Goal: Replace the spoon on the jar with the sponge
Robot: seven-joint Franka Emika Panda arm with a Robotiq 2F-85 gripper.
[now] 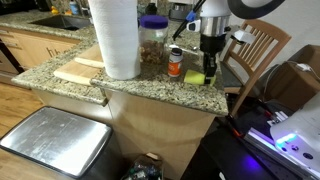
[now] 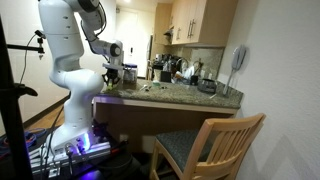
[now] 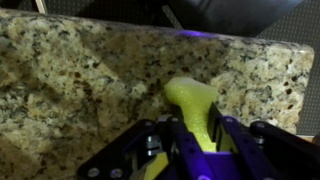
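My gripper [image 3: 200, 131] is shut on the yellow sponge [image 3: 190, 103], which is pinched narrow between the fingers [image 3: 180, 133] and bulges out beyond them over the granite counter [image 3: 70, 80]. In an exterior view the gripper [image 1: 209, 66] points straight down at the counter's near right corner, with the sponge [image 1: 196, 76] still low on the surface. The jar [image 1: 153, 42], clear with a purple-blue lid and brown contents, stands behind and to the left of it. I cannot make out the spoon. The gripper [image 2: 112, 82] also shows small at the counter's end.
A small orange white-capped bottle [image 1: 175, 63] stands between jar and gripper. A tall paper towel roll [image 1: 115, 38] and a tan wooden board [image 1: 78, 68] are further left. A wooden chair [image 1: 255, 55] sits beside the counter's edge [image 1: 190, 98].
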